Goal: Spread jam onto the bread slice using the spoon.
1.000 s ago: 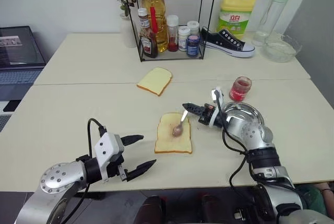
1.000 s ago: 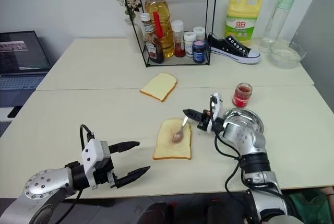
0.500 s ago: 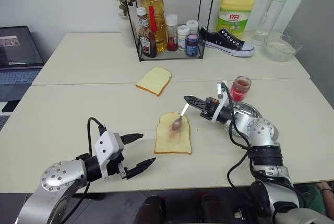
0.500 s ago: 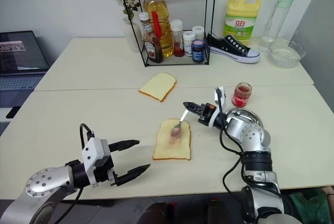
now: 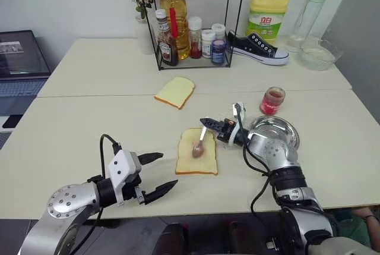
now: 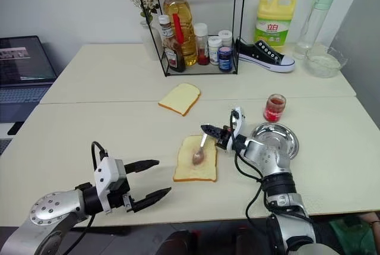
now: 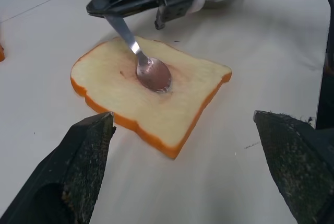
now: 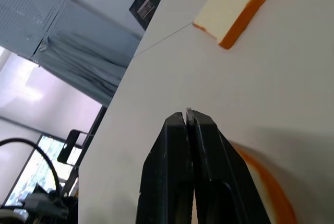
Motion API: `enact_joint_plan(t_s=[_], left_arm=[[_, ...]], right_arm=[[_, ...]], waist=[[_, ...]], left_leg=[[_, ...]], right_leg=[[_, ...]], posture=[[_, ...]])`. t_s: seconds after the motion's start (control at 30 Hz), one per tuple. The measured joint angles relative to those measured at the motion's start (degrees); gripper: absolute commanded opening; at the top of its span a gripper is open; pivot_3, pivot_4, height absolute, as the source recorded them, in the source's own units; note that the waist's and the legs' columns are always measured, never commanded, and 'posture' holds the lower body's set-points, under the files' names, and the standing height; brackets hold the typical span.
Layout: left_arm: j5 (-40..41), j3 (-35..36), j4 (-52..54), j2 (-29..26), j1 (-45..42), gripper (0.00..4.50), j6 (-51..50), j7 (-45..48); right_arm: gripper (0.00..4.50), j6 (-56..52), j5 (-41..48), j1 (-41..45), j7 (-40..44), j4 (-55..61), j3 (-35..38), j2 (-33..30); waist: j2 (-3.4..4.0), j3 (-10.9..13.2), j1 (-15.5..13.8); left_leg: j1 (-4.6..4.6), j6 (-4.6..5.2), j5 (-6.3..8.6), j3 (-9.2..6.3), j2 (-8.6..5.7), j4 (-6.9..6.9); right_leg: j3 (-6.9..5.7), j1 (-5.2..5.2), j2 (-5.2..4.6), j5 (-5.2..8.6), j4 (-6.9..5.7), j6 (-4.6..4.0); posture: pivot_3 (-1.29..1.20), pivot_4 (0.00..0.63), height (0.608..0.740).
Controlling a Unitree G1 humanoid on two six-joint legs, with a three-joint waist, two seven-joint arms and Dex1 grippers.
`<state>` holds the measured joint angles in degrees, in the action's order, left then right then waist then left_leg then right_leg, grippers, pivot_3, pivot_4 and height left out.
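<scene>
Pale yellow bread slice [image 5: 197, 159] w/ orange crust, silver spoon [image 5: 199, 142].

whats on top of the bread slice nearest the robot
The spoon, held by the right gripper, rests bowl-down on the bread slice with reddish jam at the bowl. What lies beneath the bowl is covered.

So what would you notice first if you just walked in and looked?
Probably the right gripper in the middle of the table, pinching a spoon whose bowl rests on the bread slice with reddish jam. Then the left gripper, wide open at the near edge. Also odd: a sneaker at the back beside a rack of bottles.
</scene>
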<state>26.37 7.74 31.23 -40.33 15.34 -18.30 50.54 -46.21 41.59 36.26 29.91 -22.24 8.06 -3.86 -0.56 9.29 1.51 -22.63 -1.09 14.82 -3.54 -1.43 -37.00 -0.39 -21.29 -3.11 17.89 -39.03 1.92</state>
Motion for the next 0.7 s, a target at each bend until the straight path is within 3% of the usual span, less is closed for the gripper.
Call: enact_joint_plan(t_s=[0.3,0.53,0.7], left_arm=[[0.0,-1.3,-0.1,0.1,-2.2,4.5,-0.1,0.1],[0.7,-2.0,-0.9,-0.3,-6.7,4.5,-1.5,0.9],[2.8,-3.5,-3.1,-1.3,-17.7,4.5,-5.1,2.7]], right_arm=[[0.02,-3.7,2.6,0.3,-5.0,4.2,5.9,0.5],[0.02,-15.8,13.4,-5.7,-8.8,22.4,9.0,-3.0],[0.02,-17.0,19.4,-7.9,-19.6,34.5,16.1,-6.4]], waist=[[0.04,0.0,0.2],[0.04,0.0,-0.2],[0.06,0.0,-0.1]], left_leg=[[-0.12,0.0,0.0,0.02,0.01,0.04],[-0.19,0.0,0.0,-0.05,-0.01,0.0],[-0.2,0.0,0.0,-0.04,-0.02,0.0]], right_leg=[[0.02,-0.12,0.0,0.0,0.02,0.0],[-0.04,-0.1,-0.02,0.0,0.06,0.0],[-0.05,-0.11,0.02,0.0,0.03,0.0]], posture=[[0.0,0.15,0.74],[0.0,0.15,0.74],[0.0,0.15,0.74]])
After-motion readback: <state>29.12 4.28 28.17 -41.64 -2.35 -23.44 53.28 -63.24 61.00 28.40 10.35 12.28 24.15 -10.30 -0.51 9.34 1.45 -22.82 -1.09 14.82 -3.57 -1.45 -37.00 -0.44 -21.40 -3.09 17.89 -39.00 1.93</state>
